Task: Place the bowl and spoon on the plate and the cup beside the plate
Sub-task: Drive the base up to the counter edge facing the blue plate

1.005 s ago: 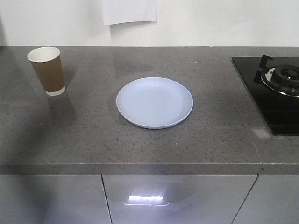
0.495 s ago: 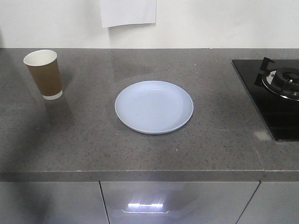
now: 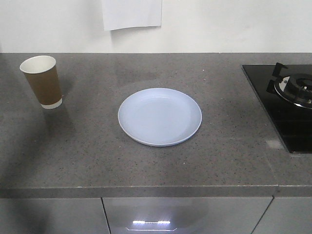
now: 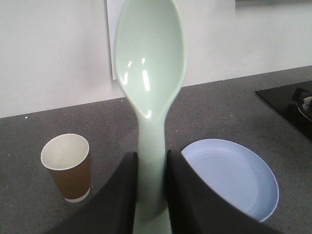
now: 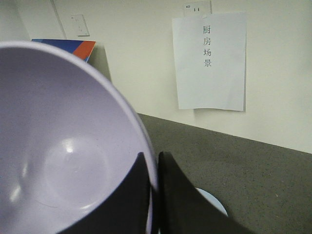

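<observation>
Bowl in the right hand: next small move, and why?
Probably carry the right hand over the plate and lower the bowl onto its middle. The plate lies bare, the bowl is pinched by its rim, and the left hand holds the spoon; bowl first seems safer.

front view | cup [image 3: 41,81], plate [image 3: 160,117] lower in frame (whole counter [image 3: 234,156] shifted together)

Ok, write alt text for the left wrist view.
A pale mint-green spoon stands upright, its handle pinched between the dark fingers of the left gripper. Behind it on a grey countertop, a brown paper cup stands at left and an empty pale blue plate lies at right.
</observation>
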{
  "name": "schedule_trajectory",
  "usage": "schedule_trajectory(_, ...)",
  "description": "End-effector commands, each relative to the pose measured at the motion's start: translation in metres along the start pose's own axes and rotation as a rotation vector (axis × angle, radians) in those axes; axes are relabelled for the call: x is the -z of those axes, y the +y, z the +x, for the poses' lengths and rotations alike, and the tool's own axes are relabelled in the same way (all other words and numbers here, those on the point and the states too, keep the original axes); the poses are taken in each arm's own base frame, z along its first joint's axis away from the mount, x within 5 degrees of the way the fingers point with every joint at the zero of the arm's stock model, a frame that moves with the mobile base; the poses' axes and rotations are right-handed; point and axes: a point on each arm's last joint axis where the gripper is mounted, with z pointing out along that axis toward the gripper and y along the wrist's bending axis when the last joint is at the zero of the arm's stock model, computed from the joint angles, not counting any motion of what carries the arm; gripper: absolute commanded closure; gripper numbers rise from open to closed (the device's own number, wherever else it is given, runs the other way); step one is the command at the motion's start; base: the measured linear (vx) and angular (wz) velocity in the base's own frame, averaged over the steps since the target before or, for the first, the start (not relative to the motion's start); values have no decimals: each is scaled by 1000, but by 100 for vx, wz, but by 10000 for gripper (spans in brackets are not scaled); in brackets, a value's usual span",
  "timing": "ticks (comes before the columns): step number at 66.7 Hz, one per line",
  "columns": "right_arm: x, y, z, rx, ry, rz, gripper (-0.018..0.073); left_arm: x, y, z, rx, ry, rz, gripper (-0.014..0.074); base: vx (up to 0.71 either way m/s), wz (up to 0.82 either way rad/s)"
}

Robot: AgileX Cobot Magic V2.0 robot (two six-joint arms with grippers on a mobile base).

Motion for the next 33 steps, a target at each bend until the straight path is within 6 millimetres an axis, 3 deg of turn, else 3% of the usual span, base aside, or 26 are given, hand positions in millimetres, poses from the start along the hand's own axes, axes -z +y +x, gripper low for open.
schedule_trajectory(1, 8, 15, -8, 27, -53, -44, 566, 9, -4, -12, 4, -96, 13, 602, 4, -1)
schedule_trajectory(33, 8, 15, -8, 27, -53, -44, 566, 9, -4, -12, 4, -96, 13, 602, 4, 0)
